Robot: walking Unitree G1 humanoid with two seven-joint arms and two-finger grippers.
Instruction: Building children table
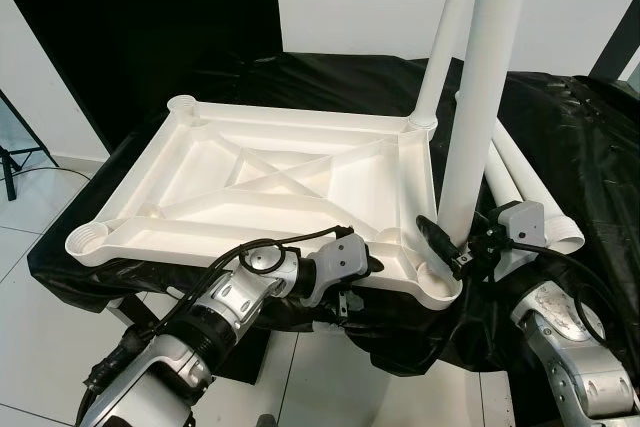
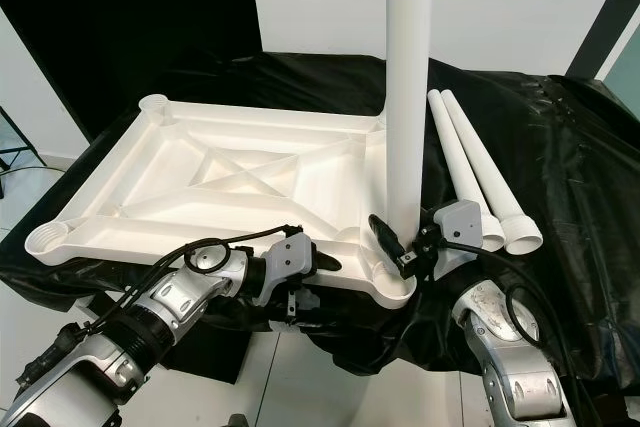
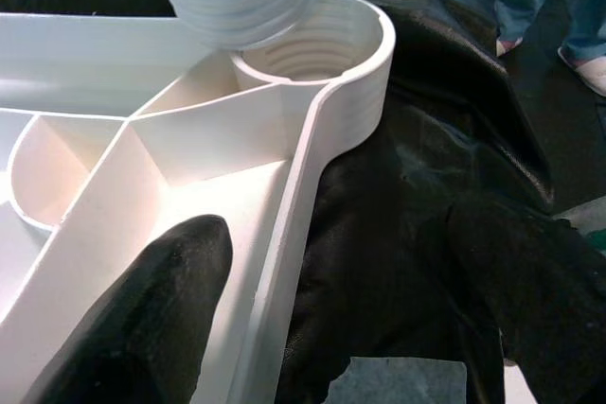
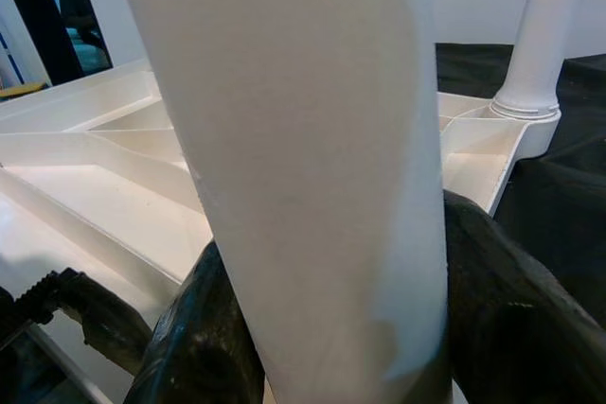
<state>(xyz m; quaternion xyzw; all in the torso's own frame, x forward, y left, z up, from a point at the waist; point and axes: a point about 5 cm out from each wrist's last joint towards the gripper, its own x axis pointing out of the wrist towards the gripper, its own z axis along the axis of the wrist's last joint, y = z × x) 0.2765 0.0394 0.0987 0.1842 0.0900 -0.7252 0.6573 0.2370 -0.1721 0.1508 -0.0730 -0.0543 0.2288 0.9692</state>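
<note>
Left eye view: one tabletop point(image 1: 300, 182), four legs point(image 1: 470, 127), two upright.

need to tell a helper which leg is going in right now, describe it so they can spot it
Find the white upside-down tabletop on the black-draped surface. At its near right corner, a white table leg stands upright, its threaded end at the corner socket, with the right gripper closed around its base. Unlike the two spare legs lying flat to the right, or the far-corner leg already seated, this one is gripped.

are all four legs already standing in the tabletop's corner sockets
No, only two legs stand upright, one held by the right pincer, while two spare legs lie on the black cloth beside the tabletop.
</note>
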